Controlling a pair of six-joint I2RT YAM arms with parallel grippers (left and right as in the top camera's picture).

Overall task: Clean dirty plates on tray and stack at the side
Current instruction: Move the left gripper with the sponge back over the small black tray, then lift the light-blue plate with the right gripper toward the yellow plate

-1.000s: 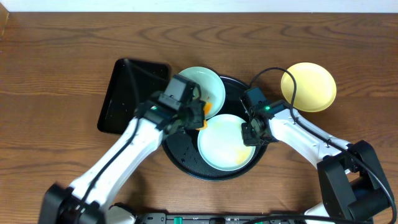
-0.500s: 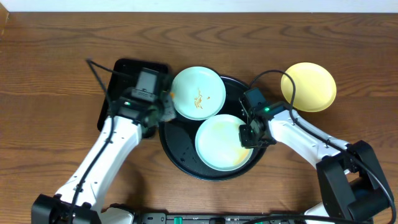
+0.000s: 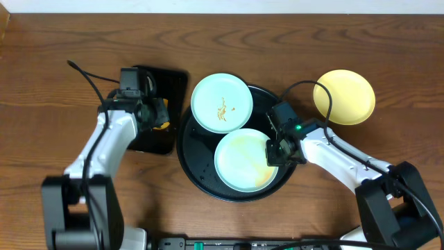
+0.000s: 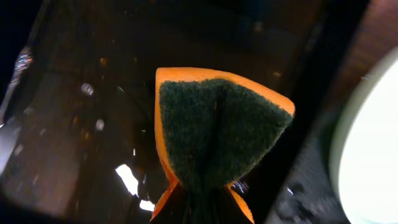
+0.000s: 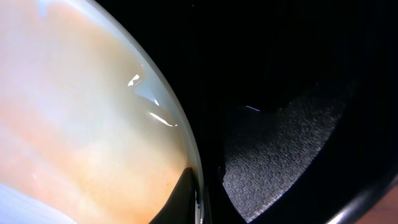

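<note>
Overhead: right tool (image 3: 275, 151) pinches the rim of the smeared mint plate (image 3: 239, 161) on the round tray (image 3: 196, 163), likely steadying it for wiping, while left tool (image 3: 157, 121) clamps the sponge (image 4: 217, 134) over the rectangular tray (image 3: 170, 80); yellow plate (image 3: 345, 96) sits aside on the tabletop (image 3: 62, 55).

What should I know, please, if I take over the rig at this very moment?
The left gripper has its jaws shut on the sponge, over the rectangular tray.
The right gripper has its jaws pinching the rim of the near blue plate, which lies on the round tray.
The far blue plate sits at the round tray's back edge, with orange smears.
The yellow plate is on the table at the right and looks clean.
Left: the near blue plate shows a faint orange film. Wipe both blue plates, then stack all three.
</note>
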